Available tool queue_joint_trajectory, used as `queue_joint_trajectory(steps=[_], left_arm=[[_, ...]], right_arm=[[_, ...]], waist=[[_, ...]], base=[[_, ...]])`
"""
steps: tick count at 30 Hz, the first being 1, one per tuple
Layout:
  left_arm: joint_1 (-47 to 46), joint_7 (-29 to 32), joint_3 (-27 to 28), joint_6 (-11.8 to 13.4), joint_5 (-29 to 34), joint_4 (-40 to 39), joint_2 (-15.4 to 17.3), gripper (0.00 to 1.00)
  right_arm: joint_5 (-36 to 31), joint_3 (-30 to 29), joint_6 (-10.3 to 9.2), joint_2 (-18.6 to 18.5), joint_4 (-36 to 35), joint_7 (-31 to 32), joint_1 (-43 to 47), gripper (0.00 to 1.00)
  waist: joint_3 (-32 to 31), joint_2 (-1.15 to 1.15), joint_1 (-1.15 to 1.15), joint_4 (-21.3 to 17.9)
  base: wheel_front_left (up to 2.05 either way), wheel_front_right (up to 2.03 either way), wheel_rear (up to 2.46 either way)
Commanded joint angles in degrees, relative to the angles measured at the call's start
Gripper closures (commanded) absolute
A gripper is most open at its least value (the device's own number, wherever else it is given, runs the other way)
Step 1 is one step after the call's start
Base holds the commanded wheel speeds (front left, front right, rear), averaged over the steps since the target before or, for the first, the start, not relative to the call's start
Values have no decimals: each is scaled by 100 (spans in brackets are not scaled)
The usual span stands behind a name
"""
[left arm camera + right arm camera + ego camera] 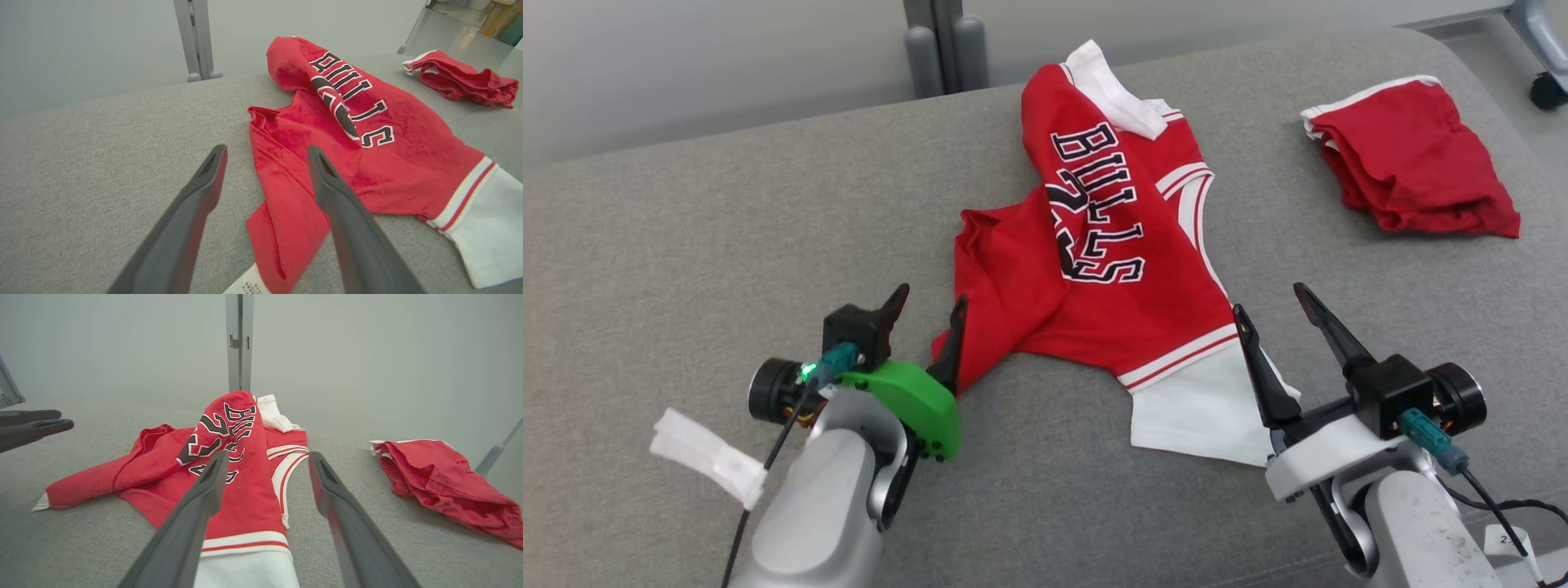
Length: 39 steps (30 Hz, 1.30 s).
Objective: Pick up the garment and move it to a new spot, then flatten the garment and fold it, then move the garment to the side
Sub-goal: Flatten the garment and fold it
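The red jersey [1111, 269] lies midway on the surface [727, 245], collar at 12 o'clock near the far edge, white hem at 5. Open room spreads from 7 to 11 o'clock. Its lettering reads "BULLS"; the number is folded over. Flanking its near edge, the left hand [931, 300] and right hand [1270, 298] are spread wide, empty. Another red garment [1413, 163] sits at 2 o'clock.

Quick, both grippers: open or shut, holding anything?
Left gripper: open, holding nothing, beside the crumpled red Bulls jersey.
Right gripper: open, holding nothing.
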Motion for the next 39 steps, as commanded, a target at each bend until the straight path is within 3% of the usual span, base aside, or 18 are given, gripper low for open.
queue_joint_trajectory(steps=[1,14,21,22,23,24,26,27,34,39], left_arm=[[-276,122,-18,4,-26,186,23,0],[-1878,1341,-93,249,-52,1789,94,0],[-2083,1362,-66,458,-79,2266,160,2],[-2099,1349,-73,482,-65,2311,169,10],[-2102,1339,-72,504,-68,2364,166,26],[-2109,1316,-70,512,-90,2421,157,53],[-2146,1267,-69,506,-115,2486,146,80],[-2169,1217,-69,504,-123,2515,142,100],[-2210,689,-105,438,-182,2616,108,100],[-1955,-114,-237,284,-145,2369,89,100]], right_arm=[[53,6,-9,-14,18,-24,-81,0],[189,12,-9,-11,56,-24,-281,0],[245,24,-9,-12,43,-24,-291,0],[245,16,-9,-12,41,-24,-294,0],[240,7,-9,-12,40,-24,-299,0],[241,-2,-9,-11,33,-24,-300,0],[243,-2,-9,-11,27,-24,-305,0],[248,1,-9,-11,26,-24,-309,0],[204,-52,-9,-13,51,-24,-198,0],[89,-260,-9,-13,38,-25,-36,0]], waist=[[270,0,0,-275],[702,0,0,-832],[770,0,0,-886],[774,0,0,-886],[777,0,0,-883],[779,0,0,-878],[778,0,0,-868],[774,0,0,-862],[650,0,0,-752],[428,0,0,-520]], base=[[0,0,0],[0,0,0],[0,0,0],[0,0,0],[0,0,0],[0,0,0],[0,0,0],[0,0,0],[0,0,0],[0,0,0]])
